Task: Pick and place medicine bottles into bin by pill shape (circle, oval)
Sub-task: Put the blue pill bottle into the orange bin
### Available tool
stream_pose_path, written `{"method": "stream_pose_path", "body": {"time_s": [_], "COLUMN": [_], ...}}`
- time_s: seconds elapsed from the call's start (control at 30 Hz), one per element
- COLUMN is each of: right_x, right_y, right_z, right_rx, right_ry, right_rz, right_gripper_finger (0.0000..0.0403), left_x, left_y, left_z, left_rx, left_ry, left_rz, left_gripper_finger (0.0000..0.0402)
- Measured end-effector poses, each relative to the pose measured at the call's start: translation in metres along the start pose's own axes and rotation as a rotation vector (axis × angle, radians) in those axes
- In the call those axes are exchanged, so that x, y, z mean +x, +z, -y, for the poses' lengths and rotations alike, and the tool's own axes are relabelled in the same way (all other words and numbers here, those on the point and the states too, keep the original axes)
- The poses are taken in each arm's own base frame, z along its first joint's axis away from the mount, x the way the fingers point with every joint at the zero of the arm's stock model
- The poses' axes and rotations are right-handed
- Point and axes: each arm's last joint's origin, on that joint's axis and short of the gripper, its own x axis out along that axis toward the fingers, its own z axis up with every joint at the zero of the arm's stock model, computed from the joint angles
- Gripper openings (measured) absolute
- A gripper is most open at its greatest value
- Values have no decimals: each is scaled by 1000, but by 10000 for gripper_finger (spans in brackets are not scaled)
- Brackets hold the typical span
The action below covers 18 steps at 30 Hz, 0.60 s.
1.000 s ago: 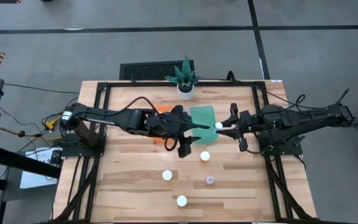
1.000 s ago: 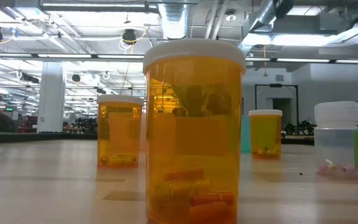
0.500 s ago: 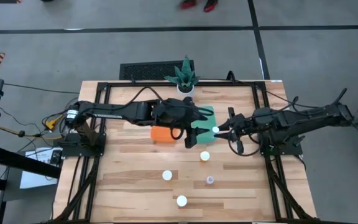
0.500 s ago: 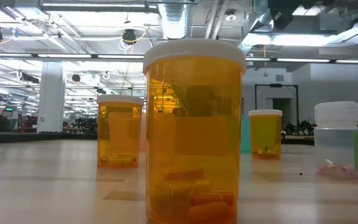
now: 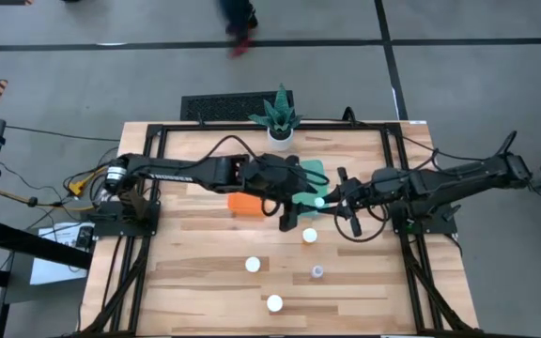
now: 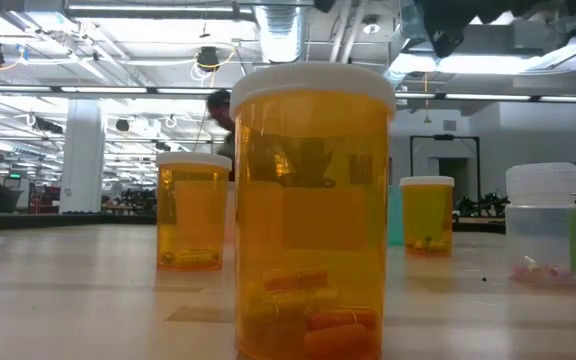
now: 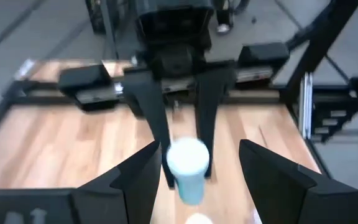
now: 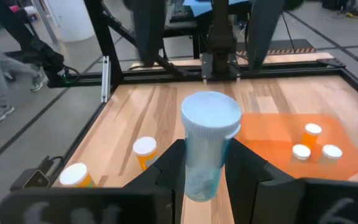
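Note:
A bluish-clear medicine bottle [image 8: 207,146] with a white cap [image 5: 319,200] hangs upright above the table's middle, by the green bin [image 5: 310,172]; my right gripper [image 8: 204,180] is shut on it. My left gripper [image 7: 194,180] faces it from the table's left and is open. Its two fingers stand on either side of the bottle [image 7: 187,165] without touching it. The orange bin [image 8: 297,149] holds three white-capped bottles. Several other bottles stand on the table: [image 5: 309,236], [image 5: 252,265], [image 5: 317,271], [image 5: 274,303]. My right gripper pinches the bottle's clear body [image 8: 194,167], below the cap, between its two fingers. The fingers [image 8: 166,171] come nearly level from the table's right side. The bottle stands upright in the hold, lifted clear of the table.
A white pot with a green plant [image 5: 280,122] stands at the table's far edge. The orange bin [image 5: 244,202] lies left of the green one, partly under my left arm. In the low view a large orange bottle [image 6: 311,210] stands close, with others behind it.
My left gripper has swung toward the table's right edge and the held bottle, rolling as it went, and has uncovered more of the orange bin. My right gripper has carried the bottle a little toward the table's left and down; the bottle stays upright.

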Motion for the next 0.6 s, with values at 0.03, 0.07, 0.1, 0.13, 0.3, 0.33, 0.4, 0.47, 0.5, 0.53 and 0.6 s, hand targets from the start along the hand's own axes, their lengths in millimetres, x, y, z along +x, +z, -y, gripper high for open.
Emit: {"method": "stream_pose_path", "body": {"time_s": [0.03,0.07,0.1,0.13,0.3,0.33,0.4,0.47,0.5,0.53,0.6], "right_x": [0,1,1,1,1,1,1,1,1,1,1], "right_y": [-1,0,0,0,1,1,1,1,1,1,1], "right_z": [0,0,0,0,0,0,0,0,0,0,0], "right_rx": [0,0,-1,0,0,0,0,-1,-1,-1,-1], "right_ry": [-1,2,4,4,5,5,5,5,5,4,4], "right_rz": [-5,5,4,5,14,15,15,16,16,16,17], "right_gripper_finger": [100,100,100,100,100,100,100,100,100,100,100], "left_x": [3,6,7,8,9,9,9,9,9,9,9], "left_y": [-4,-5,-7,-7,-5,-5,-5,-4,-4,-3,-3], "left_z": [1,1,1,1,1,1,1,1,1,0,0], "left_rx": [-1,0,0,-3,-4,-4,-4,-3,-2,-3,-4], "left_ry": [-5,-4,3,11,6,4,7,19,19,20,15], "left_rz": [-25,-31,-38,-37,-14,-14,-14,-7,-3,-1,0], "left_gripper_finger": [210,210,210,210,210,210,210,210,210,210,210]}}
